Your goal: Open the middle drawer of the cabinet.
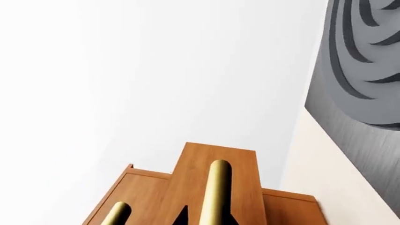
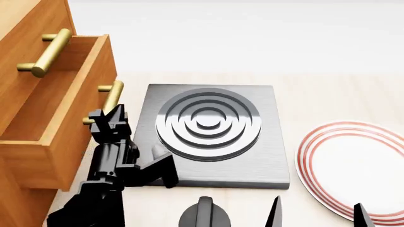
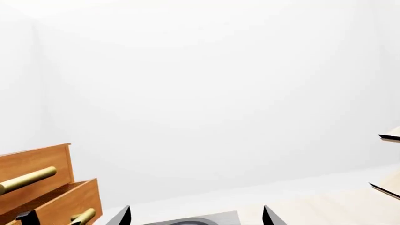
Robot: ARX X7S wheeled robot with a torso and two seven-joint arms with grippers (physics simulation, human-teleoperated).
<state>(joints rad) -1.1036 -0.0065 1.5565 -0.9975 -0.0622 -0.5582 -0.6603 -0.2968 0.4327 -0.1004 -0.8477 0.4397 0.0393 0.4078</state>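
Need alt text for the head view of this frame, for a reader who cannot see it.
The left gripper is at the brass handle of the middle drawer, which stands pulled out from the cabinet at the view's left. On the pale counter beside it lie a grey metal plate with raised concentric rings and a white plate with red rings.

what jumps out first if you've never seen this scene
The middle drawer stands pulled out of the cabinet at the far left, with the left tool at its brass handle. Beside it lies a grey plate with raised rings, and a red-rimmed plate sits at the right.
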